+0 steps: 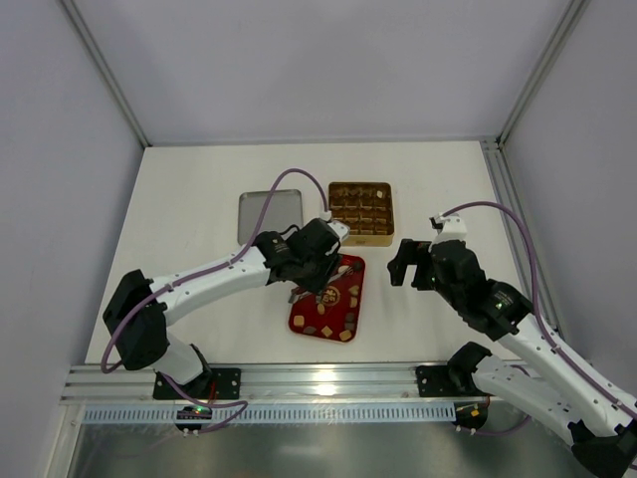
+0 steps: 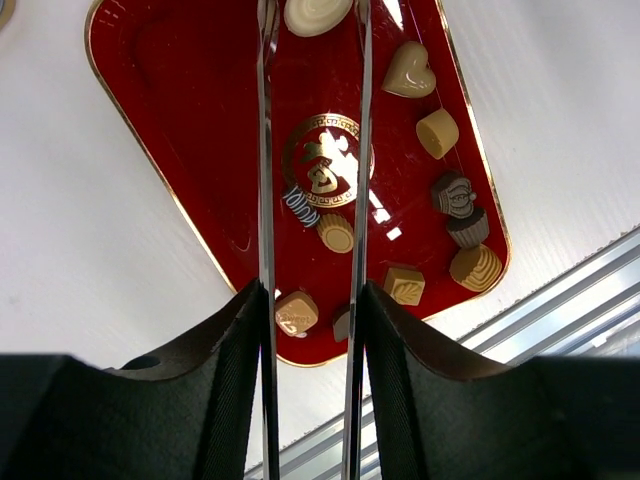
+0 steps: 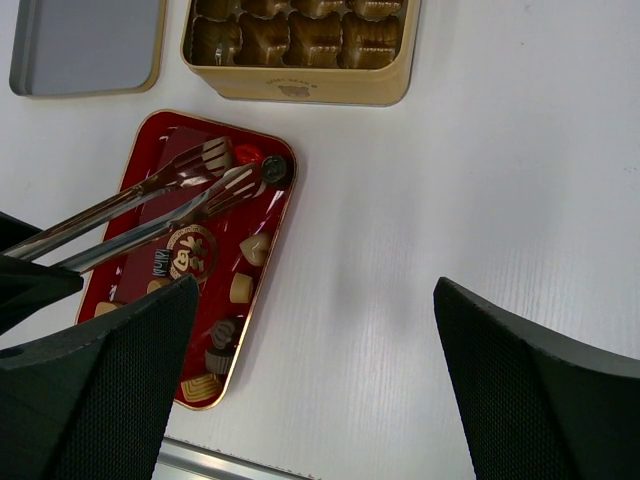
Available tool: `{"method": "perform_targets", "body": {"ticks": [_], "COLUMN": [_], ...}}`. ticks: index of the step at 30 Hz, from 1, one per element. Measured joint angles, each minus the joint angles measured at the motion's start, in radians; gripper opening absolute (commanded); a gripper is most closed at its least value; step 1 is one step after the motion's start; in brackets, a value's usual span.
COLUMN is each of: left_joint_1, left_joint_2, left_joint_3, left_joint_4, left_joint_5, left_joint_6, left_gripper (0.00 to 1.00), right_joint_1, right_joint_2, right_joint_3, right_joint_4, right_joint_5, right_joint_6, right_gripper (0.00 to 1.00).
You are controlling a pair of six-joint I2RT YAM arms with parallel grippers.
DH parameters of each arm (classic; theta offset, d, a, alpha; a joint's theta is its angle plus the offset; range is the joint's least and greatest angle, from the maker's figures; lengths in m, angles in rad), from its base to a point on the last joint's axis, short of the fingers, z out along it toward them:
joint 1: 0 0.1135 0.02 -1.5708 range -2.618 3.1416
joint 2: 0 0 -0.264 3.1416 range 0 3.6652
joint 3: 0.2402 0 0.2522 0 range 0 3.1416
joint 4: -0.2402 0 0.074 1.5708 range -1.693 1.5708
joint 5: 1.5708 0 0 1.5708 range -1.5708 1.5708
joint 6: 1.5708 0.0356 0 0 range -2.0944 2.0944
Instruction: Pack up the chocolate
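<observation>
Low in the overhead frame, the left gripper (image 2: 312, 290) is clenched on metal tongs (image 3: 150, 188). Their tips reach a cream piece at the top end of the red tray (image 2: 180, 90). The chocolate (image 2: 438, 132) lies scattered on that tray. At right, the right gripper (image 3: 315, 290) hangs with jaws released above the white table (image 3: 450, 180). Farther up sit the gold tin (image 3: 300, 85) and, left of it, a grey lid (image 3: 85, 45).

Tan, cream, dark chocolate pieces (image 2: 437, 133) scattered on red tray (image 2: 180, 90)
</observation>
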Motion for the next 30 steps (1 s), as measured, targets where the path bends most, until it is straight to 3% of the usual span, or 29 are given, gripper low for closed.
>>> {"method": "perform_targets", "body": {"ticks": [7, 23, 30], "left_joint_1": [0.0, 0.0, 0.0], "left_joint_2": [0.0, -0.079, -0.079], "left_joint_3": [-0.004, -0.004, -0.003], "left_joint_4": [0.0, -0.076, -0.109], "left_joint_5": [0.007, 0.002, 0.001], "left_joint_6": [0.0, 0.0, 0.002], "left_gripper": [0.36, 0.35, 0.44], "right_joint_1": [0.0, 0.0, 0.0], "right_joint_2": [0.0, 0.001, 0.006], "right_joint_3": [0.0, -0.002, -0.003], "right_joint_4": [0.0, 0.001, 0.002], "right_joint_5": [0.0, -0.001, -0.001], "right_joint_6": [0.0, 0.003, 0.004], "right_gripper": [1.0, 1.0, 1.0]}}
